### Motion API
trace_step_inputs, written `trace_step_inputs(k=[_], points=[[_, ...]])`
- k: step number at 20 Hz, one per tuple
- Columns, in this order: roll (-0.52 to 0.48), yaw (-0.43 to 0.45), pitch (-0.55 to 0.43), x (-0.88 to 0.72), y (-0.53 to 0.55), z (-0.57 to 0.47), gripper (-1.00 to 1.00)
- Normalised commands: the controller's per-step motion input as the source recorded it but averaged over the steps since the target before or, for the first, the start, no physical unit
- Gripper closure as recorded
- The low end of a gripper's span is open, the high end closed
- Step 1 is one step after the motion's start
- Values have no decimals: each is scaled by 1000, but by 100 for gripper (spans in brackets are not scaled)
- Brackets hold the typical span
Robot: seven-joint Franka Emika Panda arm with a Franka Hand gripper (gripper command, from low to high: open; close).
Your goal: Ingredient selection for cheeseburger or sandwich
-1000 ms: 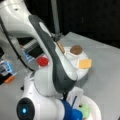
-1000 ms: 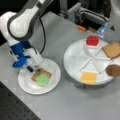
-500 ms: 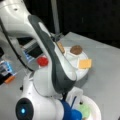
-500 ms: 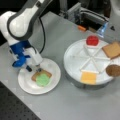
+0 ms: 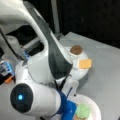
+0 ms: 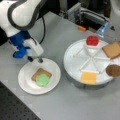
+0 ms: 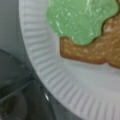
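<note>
hand (image 6: 35,59) hangs low, arm bent over.

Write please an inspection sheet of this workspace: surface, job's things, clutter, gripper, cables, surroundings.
Surface: grey table.
Job's things: on the white paper plate, a bread square with the lettuce piece on it; in the sectioned white tray, a red tomato round and a second bread square.
Clutter: cheese square and brown patty in the tray.
Gripper: gripper above the plate's far rim, jaws empty.
Cables: black cable along the arm.
Surroundings: equipment behind the table, dark background.
</note>
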Motion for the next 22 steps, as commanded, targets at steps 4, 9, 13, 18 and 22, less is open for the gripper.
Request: trace_step_inputs(k=[4,9,13,18,22], points=[[-553,-372,3,-894,818,276,-100],[-534,-313,-100,-724,761,42,-100],[-506,36,-82,-494,453,-38,-100],[-303,275,-136,-344,232,-52,-100],[-303,284,-163,-288,211,-123,-100]])
